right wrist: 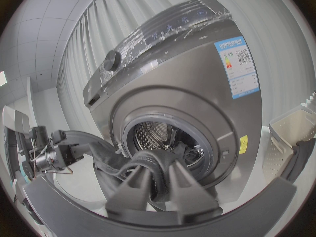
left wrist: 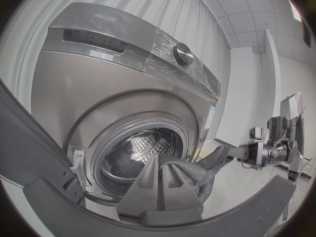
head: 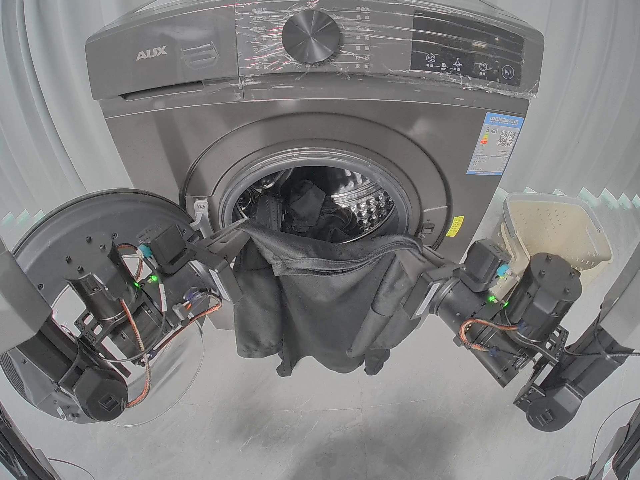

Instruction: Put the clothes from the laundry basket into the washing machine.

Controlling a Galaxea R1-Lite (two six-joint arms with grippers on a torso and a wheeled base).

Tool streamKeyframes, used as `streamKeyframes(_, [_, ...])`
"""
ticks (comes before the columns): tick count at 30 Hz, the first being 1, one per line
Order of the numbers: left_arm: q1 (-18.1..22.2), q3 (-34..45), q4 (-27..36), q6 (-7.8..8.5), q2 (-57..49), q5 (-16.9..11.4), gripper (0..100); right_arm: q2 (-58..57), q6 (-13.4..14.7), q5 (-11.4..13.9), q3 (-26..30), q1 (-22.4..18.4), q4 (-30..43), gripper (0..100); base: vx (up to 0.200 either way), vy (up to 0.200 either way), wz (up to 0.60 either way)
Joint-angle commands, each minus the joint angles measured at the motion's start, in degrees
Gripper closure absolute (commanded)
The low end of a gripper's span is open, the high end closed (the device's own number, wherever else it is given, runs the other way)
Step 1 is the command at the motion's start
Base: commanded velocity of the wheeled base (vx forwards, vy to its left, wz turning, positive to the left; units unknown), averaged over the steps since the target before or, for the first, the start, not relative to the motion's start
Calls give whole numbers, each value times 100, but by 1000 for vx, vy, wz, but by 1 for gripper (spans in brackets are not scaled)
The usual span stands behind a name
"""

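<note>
The left claw is clamping, and the right claw is opening around, the top edge of a dark garment, which is hanging stretched between them. Just beyond, the washing machine is standing open, its door beside the left claw, dark clothes lying inside. The laundry basket is sitting beyond the right claw.

Washing machine, drawer front: white brand letters.
Blue label, right front: print too small to read.
Yellow sticker: unreadable.
</note>
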Motion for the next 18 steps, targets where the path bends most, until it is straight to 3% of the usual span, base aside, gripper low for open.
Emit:
streamKeyframes(1, [-11,-269,3,-21,174,14,100,574,-10,10,246,6,3,0,0,0,0])
streamKeyframes(6, [-46,-585,56,-12,174,66,100,1321,-10,151,739,32,-5,0,0,0,0])
streamKeyframes(10, [-108,-708,126,-12,209,75,100,1514,8,230,1002,366,-5,0,0,0,0])
streamKeyframes(18, [-275,-805,56,-12,350,84,100,1795,-36,247,800,647,-5,0,0,0,0])
